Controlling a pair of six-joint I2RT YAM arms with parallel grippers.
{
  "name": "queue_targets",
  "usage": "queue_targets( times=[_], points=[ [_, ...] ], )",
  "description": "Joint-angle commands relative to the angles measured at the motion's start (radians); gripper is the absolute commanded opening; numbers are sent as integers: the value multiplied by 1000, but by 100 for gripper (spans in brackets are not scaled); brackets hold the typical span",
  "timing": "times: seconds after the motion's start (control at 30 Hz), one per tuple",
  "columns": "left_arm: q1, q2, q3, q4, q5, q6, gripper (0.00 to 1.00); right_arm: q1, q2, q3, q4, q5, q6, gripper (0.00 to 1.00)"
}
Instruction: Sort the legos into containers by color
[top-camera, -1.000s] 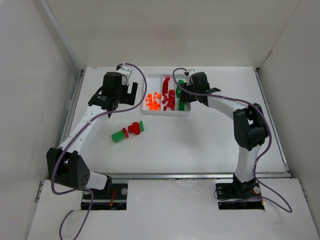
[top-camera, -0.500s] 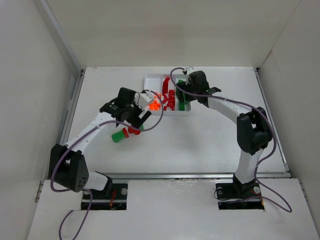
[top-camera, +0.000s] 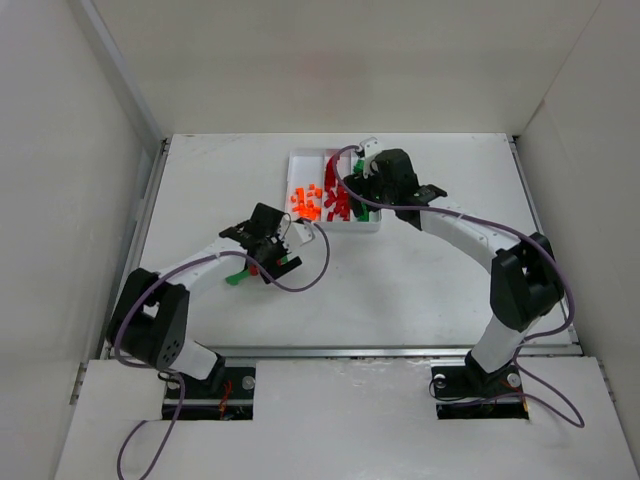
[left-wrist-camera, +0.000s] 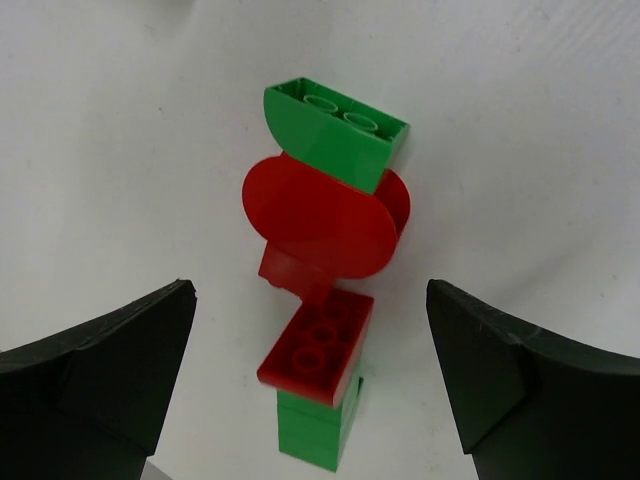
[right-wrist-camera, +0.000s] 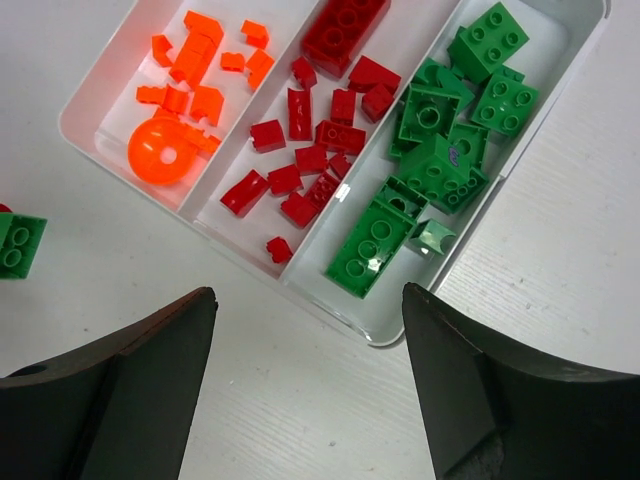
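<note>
Four loose legos lie in a row on the table: a green half-round brick, a red round piece, a red brick and a green brick. My left gripper hangs open just above them, one finger on each side, touching none. In the top view it covers most of this cluster. The containers are three compartments of one white tray, filled with orange legos, red legos and green legos. My right gripper stands open and empty over the tray's near right corner.
A green brick shows at the left edge of the right wrist view. White walls stand round the table on three sides. The tray sits at the back middle. Purple cables loop off both arms.
My left arm swung from beside the tray down to the loose legos on the table. My right gripper opened wider over the tray's green side.
</note>
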Motion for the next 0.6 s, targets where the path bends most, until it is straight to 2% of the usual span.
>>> queue_targets(
  times=[0.0, 0.1, 0.17, 0.2, 0.33, 0.37, 0.47, 0.5, 0.57],
  points=[
    [-8, 63, -2, 88, -41, 27, 100, -3, -5, 1, 36, -29, -2, 80],
    [-8, 85, -2, 120, -32, 27, 99, -3, -5, 1, 36, -38, -2, 80],
    [-8, 108, -11, 131, -20, 38, 92, -3, -5, 1, 36, -39, -2, 80],
    [-8, 108, -11, 131, -3, 38, 92, -3, -5, 1, 36, -39, -2, 80],
    [3, 119, -2, 104, 61, 38, 66, -3, -5, -8, 36, -48, -2, 80],
    [3, 119, -2, 88, 61, 38, 56, -3, -5, -8, 36, -48, -2, 80],
    [13, 108, 7, 79, 84, 38, 44, -3, -5, -8, 36, -48, -2, 80],
    [13, 99, 16, 68, 95, 38, 33, -3, -5, -8, 36, -48, -2, 80],
    [23, 99, 17, 59, 104, 38, 20, -3, -14, -8, 36, -57, -2, 80]
  ],
)
